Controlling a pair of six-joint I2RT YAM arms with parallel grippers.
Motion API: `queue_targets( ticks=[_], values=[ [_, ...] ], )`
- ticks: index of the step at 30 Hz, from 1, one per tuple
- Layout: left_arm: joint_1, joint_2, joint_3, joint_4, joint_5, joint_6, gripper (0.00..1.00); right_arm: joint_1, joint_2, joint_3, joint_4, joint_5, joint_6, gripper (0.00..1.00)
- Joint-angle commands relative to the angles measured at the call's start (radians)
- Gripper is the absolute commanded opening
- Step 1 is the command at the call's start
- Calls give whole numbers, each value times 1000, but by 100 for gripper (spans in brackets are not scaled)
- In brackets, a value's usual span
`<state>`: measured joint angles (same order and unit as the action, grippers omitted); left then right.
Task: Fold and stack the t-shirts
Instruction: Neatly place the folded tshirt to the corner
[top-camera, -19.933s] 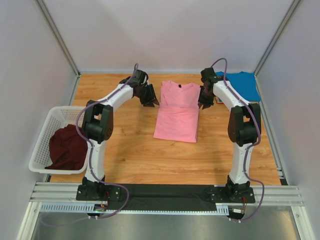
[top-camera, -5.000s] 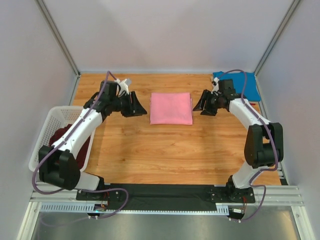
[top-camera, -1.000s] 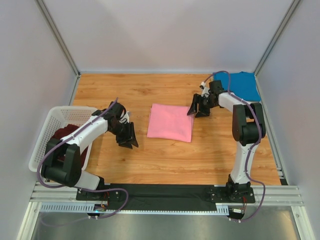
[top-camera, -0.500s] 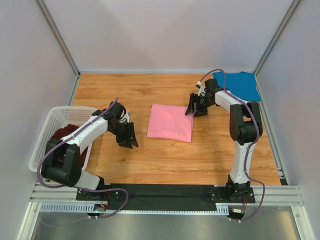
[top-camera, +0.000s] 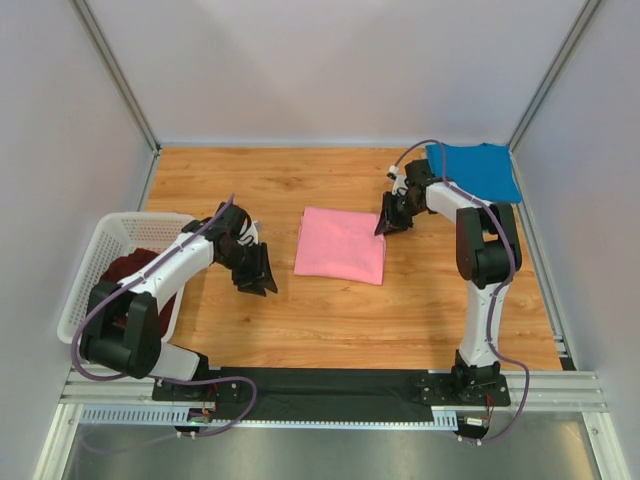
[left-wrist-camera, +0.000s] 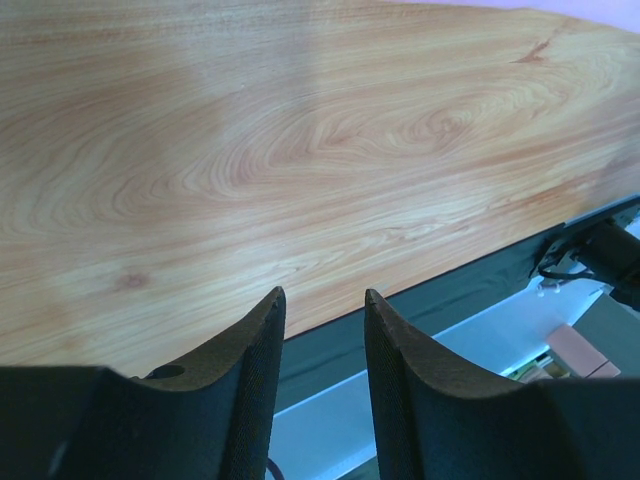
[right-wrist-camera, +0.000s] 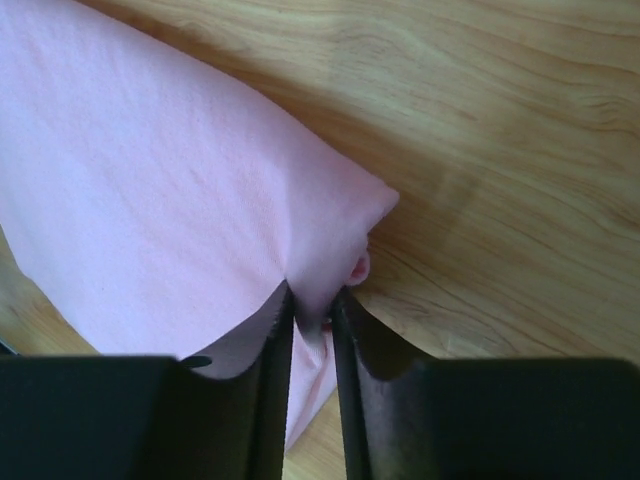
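Note:
The pink t-shirt (top-camera: 341, 244) lies folded into a rectangle at the middle of the table. My right gripper (top-camera: 384, 224) is at its far right corner, shut on a pinch of the pink fabric (right-wrist-camera: 315, 290). The blue t-shirt (top-camera: 477, 170) lies flat at the far right corner of the table. The maroon t-shirt (top-camera: 128, 290) is bunched in the white basket. My left gripper (top-camera: 258, 280) hangs open over bare wood left of the pink shirt, nothing between its fingers (left-wrist-camera: 255, 350).
The white lattice basket (top-camera: 100, 245) stands at the left edge of the table. A black strip (top-camera: 330, 385) and metal rail run along the near edge. Grey walls enclose the table on three sides.
My right gripper has moved in onto the pink shirt's far right corner and closed on the fabric. The left arm has moved toward the near edge.

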<state>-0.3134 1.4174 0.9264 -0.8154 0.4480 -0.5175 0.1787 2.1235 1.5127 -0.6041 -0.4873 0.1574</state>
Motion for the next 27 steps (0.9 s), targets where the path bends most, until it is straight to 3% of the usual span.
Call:
queue_targets(
  ticks=[1, 5, 9, 19, 27],
  values=[
    [-1, -52, 25, 36, 31, -18, 45, 21, 4, -8, -3, 13, -36, 21],
    [-1, -61, 3, 53, 37, -22, 45, 21, -42, -16, 20, 38, -13, 0],
    [-1, -57, -21, 82, 49, -19, 45, 22, -123, 3, -3, 199, -51, 0],
    [-1, 6, -34, 128, 77, -12, 45, 19, -148, 244, -186, 558, -211, 0],
    [-1, 71, -5, 128, 80, 4, 44, -21, -96, 415, -214, 654, -275, 0]
  ],
)
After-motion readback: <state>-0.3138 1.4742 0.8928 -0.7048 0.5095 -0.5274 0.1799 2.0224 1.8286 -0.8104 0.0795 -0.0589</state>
